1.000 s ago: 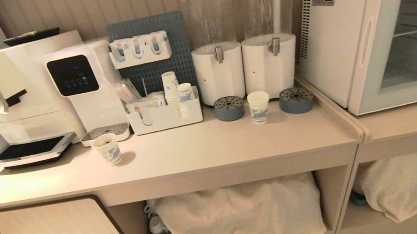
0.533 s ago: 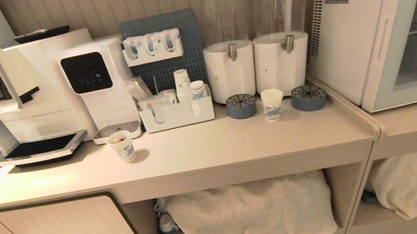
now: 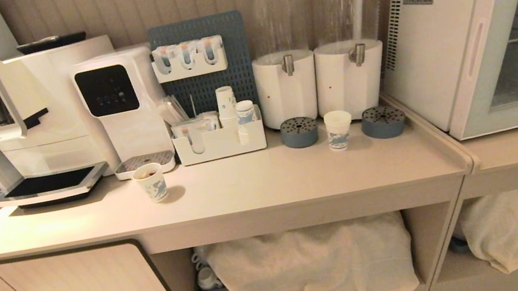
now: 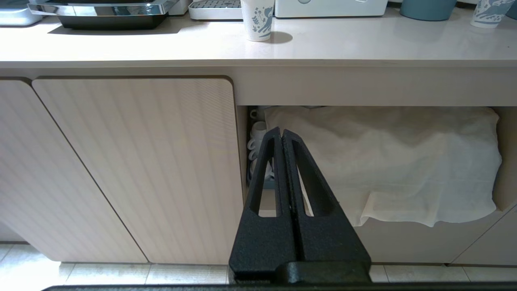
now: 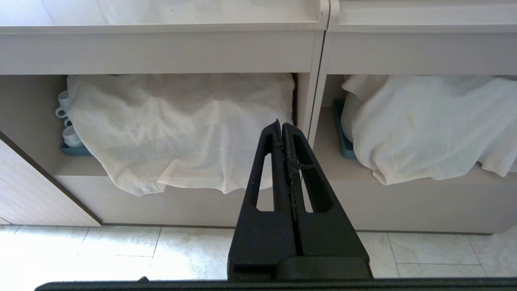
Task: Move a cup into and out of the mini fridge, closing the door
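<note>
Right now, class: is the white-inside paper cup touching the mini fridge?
Apart. The head view shows the cup standing on the counter between two round blue drip trays, with one tray and bare counter separating it from the mini fridge.

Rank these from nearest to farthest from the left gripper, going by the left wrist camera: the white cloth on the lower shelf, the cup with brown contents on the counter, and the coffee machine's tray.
1. White cloth: on the open shelf under the counter, just beyond the shut left gripper.
2. Cup with brown contents: up on the counter, near its front.
3. Coffee machine tray: farther back and off to the side.
</note>
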Available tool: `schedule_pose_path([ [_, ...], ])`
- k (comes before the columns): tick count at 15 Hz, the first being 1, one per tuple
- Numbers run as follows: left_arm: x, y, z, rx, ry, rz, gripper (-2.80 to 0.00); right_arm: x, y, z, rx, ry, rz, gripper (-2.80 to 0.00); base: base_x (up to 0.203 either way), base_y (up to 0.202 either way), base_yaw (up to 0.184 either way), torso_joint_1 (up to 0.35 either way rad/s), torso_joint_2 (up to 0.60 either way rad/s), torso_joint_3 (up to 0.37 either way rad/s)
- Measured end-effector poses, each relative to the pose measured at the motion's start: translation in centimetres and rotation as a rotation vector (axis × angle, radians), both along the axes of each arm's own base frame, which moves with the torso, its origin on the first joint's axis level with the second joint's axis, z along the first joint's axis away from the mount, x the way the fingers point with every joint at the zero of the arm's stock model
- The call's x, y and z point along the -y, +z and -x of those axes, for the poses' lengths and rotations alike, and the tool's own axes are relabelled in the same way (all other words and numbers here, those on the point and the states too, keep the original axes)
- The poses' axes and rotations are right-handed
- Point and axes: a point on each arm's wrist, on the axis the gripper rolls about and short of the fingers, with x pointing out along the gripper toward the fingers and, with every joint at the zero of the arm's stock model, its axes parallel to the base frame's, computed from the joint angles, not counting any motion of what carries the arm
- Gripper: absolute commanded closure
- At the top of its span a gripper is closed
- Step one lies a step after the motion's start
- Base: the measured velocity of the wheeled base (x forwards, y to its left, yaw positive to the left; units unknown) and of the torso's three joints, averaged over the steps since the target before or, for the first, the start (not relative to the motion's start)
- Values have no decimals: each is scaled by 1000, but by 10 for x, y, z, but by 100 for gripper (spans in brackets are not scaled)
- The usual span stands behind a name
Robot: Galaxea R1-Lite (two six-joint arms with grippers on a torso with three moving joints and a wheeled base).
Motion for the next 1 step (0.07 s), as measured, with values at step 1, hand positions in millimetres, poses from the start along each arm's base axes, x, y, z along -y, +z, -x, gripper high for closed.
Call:
schedule_pose_path([
  [1, 0, 0, 0, 0, 0, 0, 0, 0, 0, 0, 0, 0, 0, 0, 0, 0, 0, 0, 0, 0],
])
